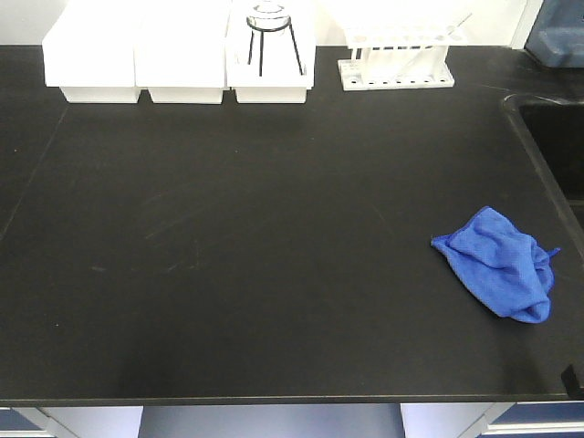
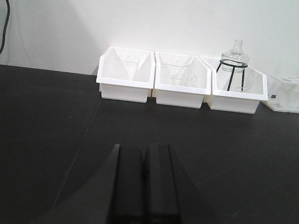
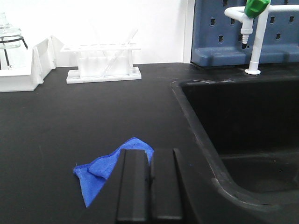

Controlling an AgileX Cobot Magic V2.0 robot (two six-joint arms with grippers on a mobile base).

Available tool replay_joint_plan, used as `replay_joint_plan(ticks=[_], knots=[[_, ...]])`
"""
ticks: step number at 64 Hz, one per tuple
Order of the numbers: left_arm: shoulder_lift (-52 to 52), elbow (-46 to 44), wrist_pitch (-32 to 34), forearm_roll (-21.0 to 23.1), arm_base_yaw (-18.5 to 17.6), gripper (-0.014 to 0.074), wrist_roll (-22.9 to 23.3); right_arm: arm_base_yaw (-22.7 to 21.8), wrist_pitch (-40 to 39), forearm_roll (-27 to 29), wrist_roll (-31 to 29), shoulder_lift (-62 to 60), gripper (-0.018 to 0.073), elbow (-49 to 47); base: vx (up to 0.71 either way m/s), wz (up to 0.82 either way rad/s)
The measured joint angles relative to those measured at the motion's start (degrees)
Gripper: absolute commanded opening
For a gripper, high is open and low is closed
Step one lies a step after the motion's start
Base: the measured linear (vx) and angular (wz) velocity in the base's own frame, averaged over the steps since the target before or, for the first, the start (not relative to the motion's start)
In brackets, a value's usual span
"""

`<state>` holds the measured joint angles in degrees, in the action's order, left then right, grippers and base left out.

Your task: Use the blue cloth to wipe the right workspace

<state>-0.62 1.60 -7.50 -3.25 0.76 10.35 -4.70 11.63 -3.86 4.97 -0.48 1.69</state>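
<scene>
The blue cloth [image 1: 500, 263] lies crumpled on a black counter [image 1: 228, 237], close to the sink [image 1: 552, 132]. The left gripper [image 2: 144, 149] and right gripper [image 3: 149, 153] are both clenched and empty, with the cloth partly hidden behind the right one.

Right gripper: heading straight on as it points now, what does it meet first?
Probably the wall behind the countertop, well ahead of the shut right gripper; the blue cloth lies nearer, but its depth below the tips is unclear.
</scene>
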Motion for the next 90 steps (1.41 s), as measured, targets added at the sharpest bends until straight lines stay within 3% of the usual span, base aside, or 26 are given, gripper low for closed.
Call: replay_joint_plan(ticks=[59, 83, 90], knots=[[0.0, 0.0, 0.0, 0.0, 0.0, -0.0006, 0.0, 0.0, -0.2, 0.0, 0.0, 0.0, -0.0008, 0.0, 0.0, 0.0], [0.0, 0.0, 0.0, 0.0, 0.0, -0.0006, 0.0, 0.0, -11.2, 0.9, 2.3, 0.0, -0.0006, -0.1, 0.0, 0.0], [0.0, 0.0, 0.0, 0.0, 0.0, -0.0006, 0.0, 0.0, -3.4, 1.1, 2.8, 0.4, -0.0003, -4.0, 0.0, 0.0]])
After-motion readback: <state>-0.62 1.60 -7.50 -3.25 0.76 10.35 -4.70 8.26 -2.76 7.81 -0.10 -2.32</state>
